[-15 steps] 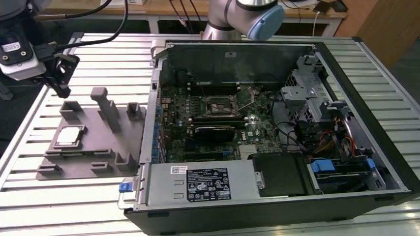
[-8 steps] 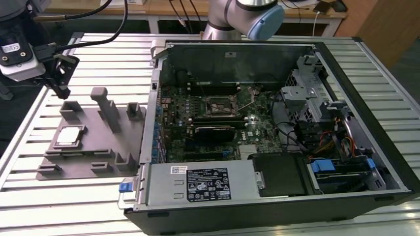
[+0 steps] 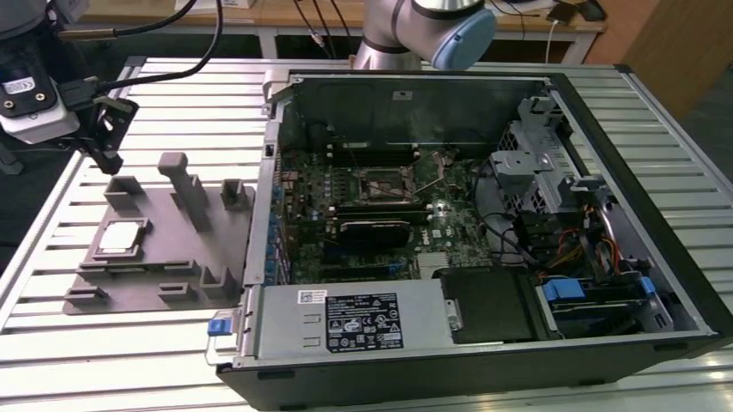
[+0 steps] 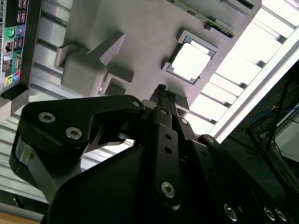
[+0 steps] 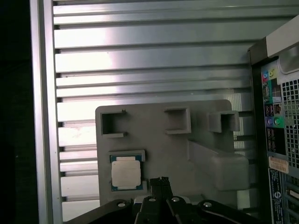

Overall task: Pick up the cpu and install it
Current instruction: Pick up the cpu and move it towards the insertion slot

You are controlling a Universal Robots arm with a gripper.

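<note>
1. Containers
- A grey fixture (image 3: 149,257) lies on the slatted tabletop (image 3: 137,360), at the exterior view's left.
- The cpu (image 3: 120,238) sits flat in a square recess of the fixture, silver top up. A long slot of the fixture holds a thin green memory module.
- An open case (image 3: 641,215) lies just right of the fixture. It holds a motherboard (image 3: 343,215) with a black-framed socket (image 3: 384,182) near its middle.
- A power supply (image 3: 343,322) fills the near side of the case.

2. Claw
- In the exterior view the claw (image 3: 109,159) hangs above the far left part of the fixture, clear of it and apart from the cpu.
- In both wrist views the fingertips are clenched together with nothing between them.

3. Differences between views
- The exterior view gives the case interior, the socket and the arm (image 3: 424,34) at the far side of the tabletop.
- The first wrist view looks straight down on the fixture (image 5: 163,154). The cpu (image 5: 126,172) lies just beside the tips of the claw (image 5: 161,179).
- The second wrist view is oblique. The cpu (image 4: 190,61) reads as a bright square beyond the claw (image 4: 162,88), set in the fixture (image 4: 140,32).
- Both wrist views show coloured ports (image 5: 273,102) on the outer wall of the case, beside the fixture; the ports (image 4: 14,51) appear edge-on in the second wrist view.
</note>
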